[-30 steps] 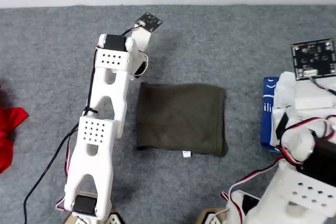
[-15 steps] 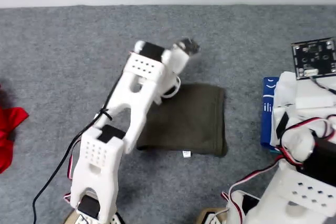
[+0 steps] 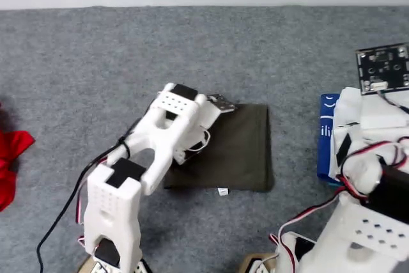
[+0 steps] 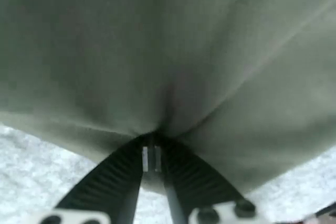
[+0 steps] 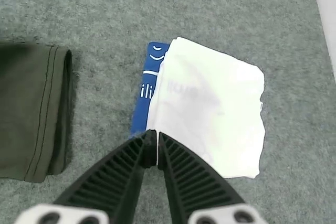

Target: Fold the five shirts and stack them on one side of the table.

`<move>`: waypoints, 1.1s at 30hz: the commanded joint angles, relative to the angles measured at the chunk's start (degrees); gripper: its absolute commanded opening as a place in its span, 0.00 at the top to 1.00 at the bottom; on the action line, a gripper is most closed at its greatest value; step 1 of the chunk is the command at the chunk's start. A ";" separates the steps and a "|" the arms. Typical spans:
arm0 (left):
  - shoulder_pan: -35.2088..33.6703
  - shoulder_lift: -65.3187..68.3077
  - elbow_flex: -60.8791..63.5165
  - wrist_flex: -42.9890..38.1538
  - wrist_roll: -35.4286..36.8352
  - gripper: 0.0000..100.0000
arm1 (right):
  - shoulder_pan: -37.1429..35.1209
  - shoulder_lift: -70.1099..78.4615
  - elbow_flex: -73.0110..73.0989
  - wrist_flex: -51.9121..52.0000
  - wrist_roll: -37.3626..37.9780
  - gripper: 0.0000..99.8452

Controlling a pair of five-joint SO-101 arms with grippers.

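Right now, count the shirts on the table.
4: olive shirt at centre, white shirt stacked on blue shirt at the right, red shirt at the left edge. Others may be hidden.

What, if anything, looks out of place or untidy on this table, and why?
The red shirt lies crumpled and unfolded at the far left, away from the folded ones. On the right, the white shirt sits offset on the blue shirt, leaving a blue strip showing. The olive shirt looks neat.

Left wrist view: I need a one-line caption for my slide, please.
Close-up of the left end effector shut and pressing a pucker into the olive shirt, with the grey table beneath.
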 commanded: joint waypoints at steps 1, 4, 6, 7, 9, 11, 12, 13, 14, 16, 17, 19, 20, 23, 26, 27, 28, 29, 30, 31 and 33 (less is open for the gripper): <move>-4.57 -1.41 2.33 -1.58 0.18 0.99 | 0.66 -0.40 -0.18 -1.54 0.62 0.99; -6.77 -2.64 1.10 -1.58 0.18 0.99 | 0.66 -0.31 -0.18 -1.54 0.62 0.99; -6.68 -4.31 0.04 -1.49 0.18 0.99 | 0.48 -0.22 -0.18 -1.54 0.62 0.99; -6.42 -5.27 -0.40 -1.41 0.26 0.99 | 0.40 -0.22 -0.18 -1.54 0.62 0.99; -4.92 -7.30 -1.63 -0.79 0.26 0.99 | 0.40 -0.22 -0.18 -1.63 0.53 0.99; -3.08 -9.05 -2.86 -0.35 0.35 0.99 | 0.40 -0.22 -0.18 -1.63 0.62 0.99; -2.20 -9.67 -3.38 -0.35 0.35 0.99 | 0.40 -0.22 -0.18 -1.63 0.53 0.99; -1.49 -10.37 -4.00 -0.70 0.35 0.99 | 0.40 -0.22 -0.18 -1.63 0.44 0.99; -0.88 -10.73 -4.70 -1.14 0.35 0.99 | 0.40 -0.22 -0.18 -1.63 0.44 0.99; -0.53 -11.08 -5.85 -3.52 0.44 0.99 | 0.40 -0.22 -0.18 -1.63 0.35 0.99; -0.62 -11.08 -6.29 -5.01 0.70 0.99 | 0.40 -0.22 -0.18 -1.63 0.35 0.99; -1.05 -10.99 -6.81 -8.79 2.90 0.99 | 0.40 -0.22 -0.18 -1.45 0.35 0.99; -1.58 -10.99 -6.73 -11.16 3.60 0.99 | 0.40 -0.22 -0.18 -1.36 0.35 0.99; -3.16 -9.49 -6.99 -16.79 4.75 0.99 | 0.40 -0.40 -0.18 -1.01 0.35 0.99; -5.10 -5.80 -7.96 -20.75 4.75 0.99 | 0.40 -0.57 -0.18 -0.92 0.35 0.99; -5.71 -4.04 -8.40 -21.80 4.84 0.99 | 0.40 -0.57 -0.18 -0.92 0.35 0.99; -6.33 -2.29 -9.36 -22.42 4.84 0.99 | 0.40 -0.57 -0.18 -0.92 0.35 0.99; -7.03 -0.18 -10.59 -22.51 4.84 0.99 | 0.40 -0.57 -0.18 -0.92 0.35 0.99; -7.74 1.93 -12.26 -22.24 4.84 0.99 | 0.40 -0.48 -0.18 -0.92 0.26 0.99; -8.44 3.78 -14.29 -21.89 4.84 0.99 | 0.40 -0.48 -0.18 -0.92 0.26 0.99; -9.23 6.95 -20.00 -18.90 5.27 0.99 | 0.40 -0.48 -0.18 -0.92 0.26 0.99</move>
